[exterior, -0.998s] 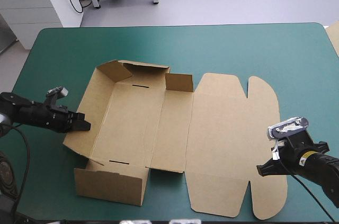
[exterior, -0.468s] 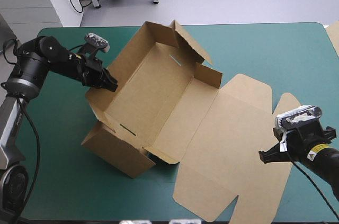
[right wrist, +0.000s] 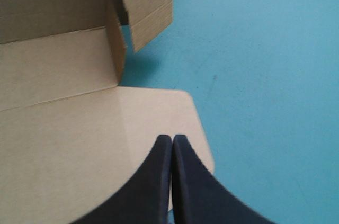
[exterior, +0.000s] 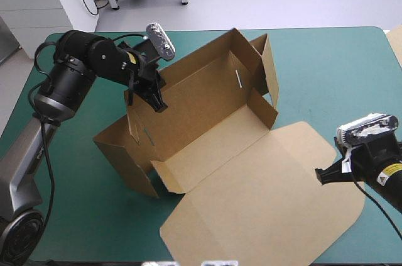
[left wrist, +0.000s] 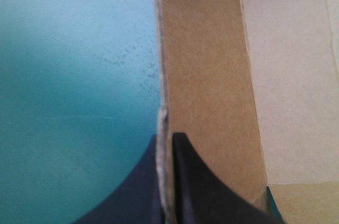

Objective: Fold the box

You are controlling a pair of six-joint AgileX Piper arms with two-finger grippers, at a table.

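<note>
Since the earlier frames the brown cardboard box (exterior: 207, 121) has swung round on the teal-green bench (exterior: 326, 65), and the left arm has travelled toward the far edge with it.

At the left, the left end effector (exterior: 157, 101) is clenched on the tray's long left wall; its wrist view shows one black finger on each side of the board's edge (left wrist: 165, 128).

The box sits mid-bench with its walls raised; its long axis runs from near left to far right, so the tray lies ahead and to the right of that end effector, and the left arm is the nearer one.

Rightward, the flat lid (exterior: 264, 197) spreads toward the near edge; its near corner lies close to that edge, so I judge there is little room for sliding that way; bare cover lies open beyond the far-right end wall (exterior: 269, 71).

At the right, the right end effector (exterior: 321, 177) is closed on nothing, poised over the lid just inside its right edge; I cannot tell whether it touches.
</note>
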